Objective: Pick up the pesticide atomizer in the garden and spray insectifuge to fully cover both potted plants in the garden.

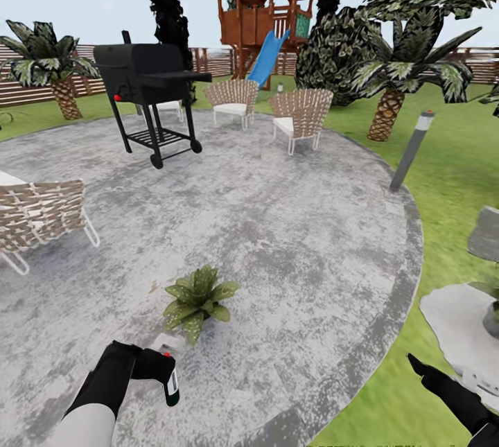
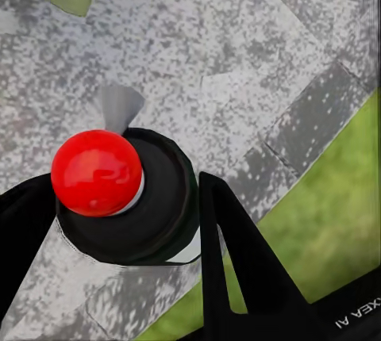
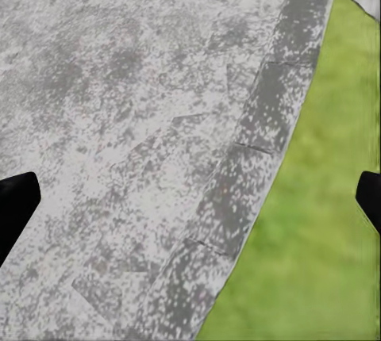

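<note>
Outdoors on the round paved patio (image 1: 291, 239), the robot's left claw (image 1: 163, 371) grips the pesticide atomizer (image 1: 170, 379), its black fingers (image 2: 238, 262) pressed to either side of the bottle's dark body, seen end-on with a glossy red ball (image 2: 97, 172) in the left wrist view. The bottle hangs just short of a potted plant (image 1: 197, 298), a low rosette of broad pointed leaves standing on the mottled grey stone, apparently so the spray can reach the foliage. The right claw (image 1: 433, 374) is held low over the patio's darker edging and the lawn (image 3: 317, 222), its fingers wide apart and empty, seemingly kept clear of the work. Beyond stand a black barbecue (image 1: 149, 83), woven chairs (image 1: 299, 114) and a scaly-trunked palm (image 1: 398, 80).
</note>
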`<state>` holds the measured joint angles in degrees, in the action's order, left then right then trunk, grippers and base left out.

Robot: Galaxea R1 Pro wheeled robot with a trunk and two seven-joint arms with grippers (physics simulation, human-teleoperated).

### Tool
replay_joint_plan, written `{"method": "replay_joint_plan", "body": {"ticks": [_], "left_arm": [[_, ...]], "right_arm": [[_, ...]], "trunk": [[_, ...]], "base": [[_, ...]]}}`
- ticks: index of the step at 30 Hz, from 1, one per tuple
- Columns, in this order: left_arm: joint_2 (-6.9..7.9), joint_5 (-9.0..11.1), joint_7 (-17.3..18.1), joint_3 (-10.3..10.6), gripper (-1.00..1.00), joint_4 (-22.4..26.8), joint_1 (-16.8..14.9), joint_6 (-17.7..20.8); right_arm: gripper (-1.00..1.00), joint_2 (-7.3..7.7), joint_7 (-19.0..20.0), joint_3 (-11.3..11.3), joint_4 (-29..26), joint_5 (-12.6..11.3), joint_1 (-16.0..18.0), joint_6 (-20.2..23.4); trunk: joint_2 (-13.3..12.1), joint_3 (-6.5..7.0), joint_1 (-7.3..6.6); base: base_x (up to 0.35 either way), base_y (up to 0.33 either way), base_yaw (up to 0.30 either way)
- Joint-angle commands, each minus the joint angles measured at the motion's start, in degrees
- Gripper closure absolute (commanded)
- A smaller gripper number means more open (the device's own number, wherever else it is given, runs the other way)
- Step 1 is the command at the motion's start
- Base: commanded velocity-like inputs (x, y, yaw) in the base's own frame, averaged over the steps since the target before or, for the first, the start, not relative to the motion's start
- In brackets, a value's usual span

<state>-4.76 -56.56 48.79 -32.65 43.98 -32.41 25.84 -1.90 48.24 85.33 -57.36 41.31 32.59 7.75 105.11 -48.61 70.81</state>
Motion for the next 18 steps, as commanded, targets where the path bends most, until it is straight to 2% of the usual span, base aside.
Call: {"method": "replay_joint_plan", "body": {"ticks": [1, 18], "left_arm": [[-0.07, -0.21, 0.42, -0.30, 1.00, 0.11, -0.04, 0.35], [-0.09, -0.21, 0.42, -0.16, 1.00, 0.08, -0.04, 0.35]], "right_arm": [[-1.00, -0.04, 0.37, 0.19, -0.13, 0.18, 0.11, 0.33], [-1.00, -0.04, 0.37, 0.19, -0.12, 0.18, 0.11, 0.33]], "trunk": [[0.03, 0.01, 0.00], [0.03, 1.00, 0.00]], "base": [[0.000, 0.000, -0.253], [0.000, 0.000, -0.253]]}}
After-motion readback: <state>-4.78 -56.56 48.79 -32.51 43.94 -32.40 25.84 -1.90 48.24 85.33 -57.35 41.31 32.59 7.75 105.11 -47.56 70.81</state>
